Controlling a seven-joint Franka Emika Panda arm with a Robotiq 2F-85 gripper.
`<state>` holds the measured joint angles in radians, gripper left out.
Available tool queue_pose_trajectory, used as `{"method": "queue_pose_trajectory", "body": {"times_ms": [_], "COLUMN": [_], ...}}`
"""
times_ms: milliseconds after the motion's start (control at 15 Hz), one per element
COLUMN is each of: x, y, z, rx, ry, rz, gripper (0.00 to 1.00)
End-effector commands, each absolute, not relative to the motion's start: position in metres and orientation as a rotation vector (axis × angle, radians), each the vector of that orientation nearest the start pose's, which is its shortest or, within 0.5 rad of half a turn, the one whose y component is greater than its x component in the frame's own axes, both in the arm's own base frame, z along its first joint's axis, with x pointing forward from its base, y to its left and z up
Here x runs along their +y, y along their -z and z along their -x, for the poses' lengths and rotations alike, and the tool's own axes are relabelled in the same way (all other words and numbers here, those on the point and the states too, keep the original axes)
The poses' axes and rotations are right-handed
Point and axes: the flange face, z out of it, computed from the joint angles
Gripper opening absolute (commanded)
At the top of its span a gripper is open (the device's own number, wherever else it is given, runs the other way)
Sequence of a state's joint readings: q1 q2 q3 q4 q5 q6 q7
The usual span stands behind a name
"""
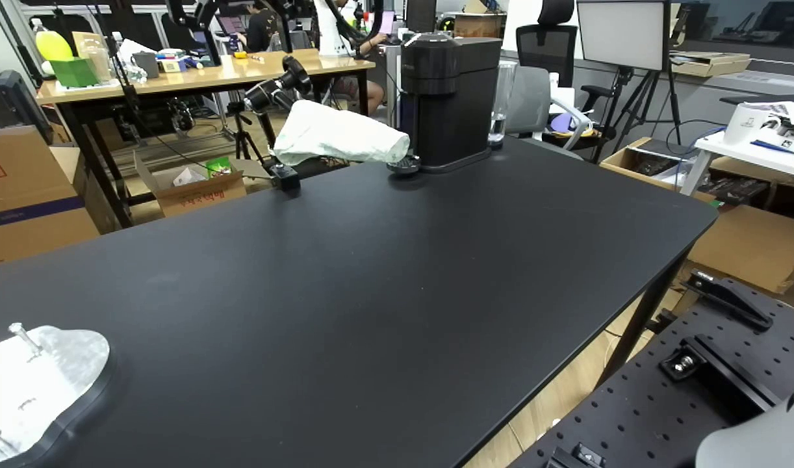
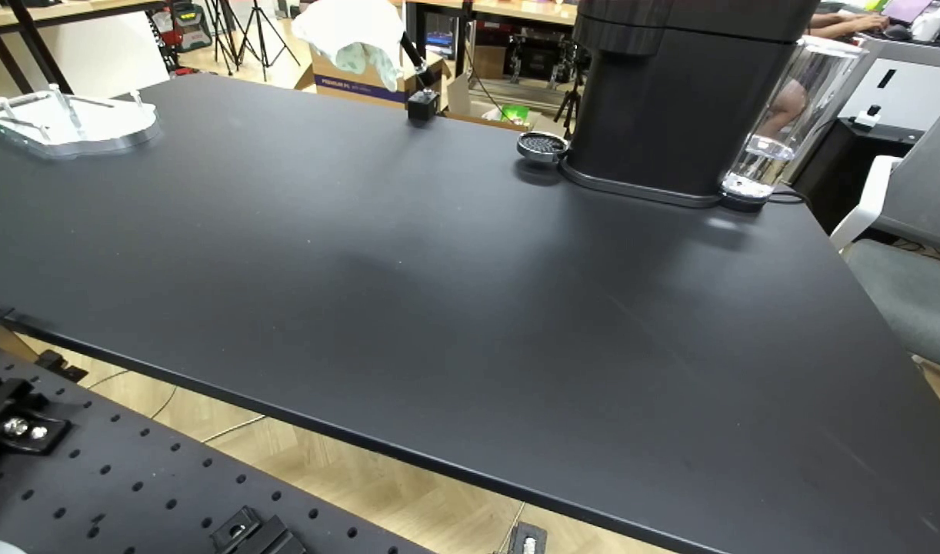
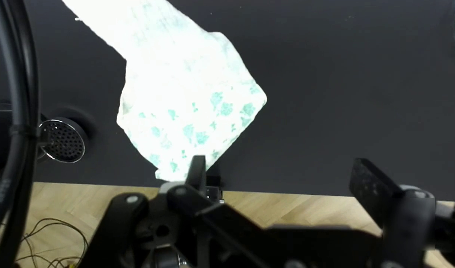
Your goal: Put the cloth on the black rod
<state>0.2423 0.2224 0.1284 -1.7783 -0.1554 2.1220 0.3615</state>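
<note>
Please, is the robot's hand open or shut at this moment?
The hand is open: in the wrist view, its two fingers stand far apart.

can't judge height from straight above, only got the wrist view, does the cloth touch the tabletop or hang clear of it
Observer: It hangs clear: in an exterior view a background cardboard box shows between the cloth and the tabletop.
Operator: ok, can you see what holds it up
Observer: Probably the black rod: in an exterior view part of it shows at the cloth's edge, tilted, rising from a black base; the rest is hidden.
Operator: and that round grille at the left of my picture, what's it part of
Observer: It sits at the foot of a tall black machine, probably a coffee maker, in both exterior views.
</note>
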Motion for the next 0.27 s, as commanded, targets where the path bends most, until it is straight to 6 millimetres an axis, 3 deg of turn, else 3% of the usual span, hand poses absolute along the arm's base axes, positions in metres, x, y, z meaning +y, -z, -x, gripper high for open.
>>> {"method": "queue_pose_trajectory", "body": {"times_ms": [0,200], "x": [0.209,0.196], "y": [-0.480,-0.496], "z": [-0.568,-0.549], "rx": [-0.066,-0.067], "ry": [0.261,0.170], "rz": [3.190,3.219], "gripper": [1.00,1.00]}}
